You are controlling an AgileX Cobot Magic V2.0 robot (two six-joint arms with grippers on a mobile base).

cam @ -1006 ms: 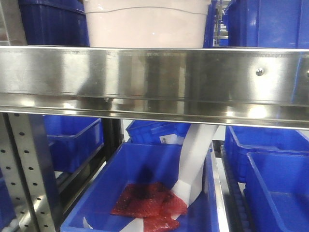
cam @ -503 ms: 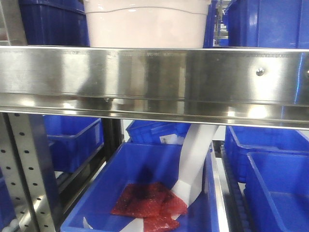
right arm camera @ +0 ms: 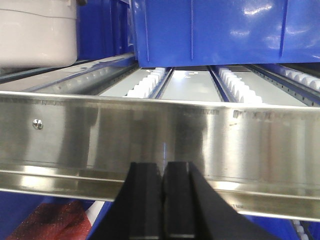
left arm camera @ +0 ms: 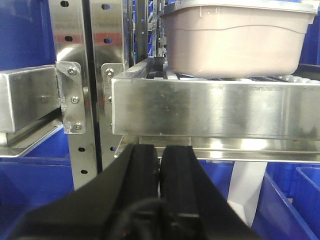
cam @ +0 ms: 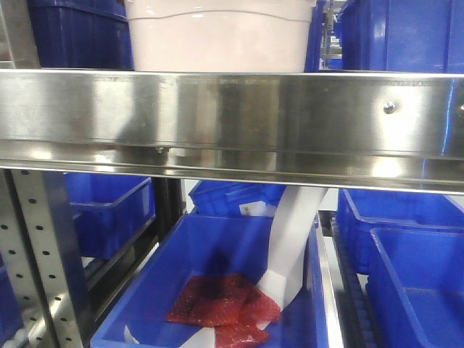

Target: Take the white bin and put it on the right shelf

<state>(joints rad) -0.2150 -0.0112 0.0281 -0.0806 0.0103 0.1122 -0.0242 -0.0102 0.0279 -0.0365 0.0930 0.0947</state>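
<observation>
The white bin [cam: 221,36] stands on the right shelf [cam: 232,116], behind its shiny front rail. The left wrist view shows the white bin [left arm camera: 235,45] resting on the rollers of the right shelf [left arm camera: 215,107], up and to the right of my left gripper [left arm camera: 160,150]. That gripper is shut with nothing in it and sits below the rail. My right gripper [right arm camera: 163,167] is also shut and empty, close in front of the right shelf's rail [right arm camera: 160,130]. The white bin [right arm camera: 35,35] shows at the upper left there. Neither gripper touches the bin.
Blue crates [cam: 395,36] flank the bin on the same level, and one [right arm camera: 225,32] stands behind the rollers ahead of the right gripper. A perforated upright [left arm camera: 80,75] stands left of the rail. Below, a blue crate [cam: 217,246] holds a red mesh bag [cam: 225,301].
</observation>
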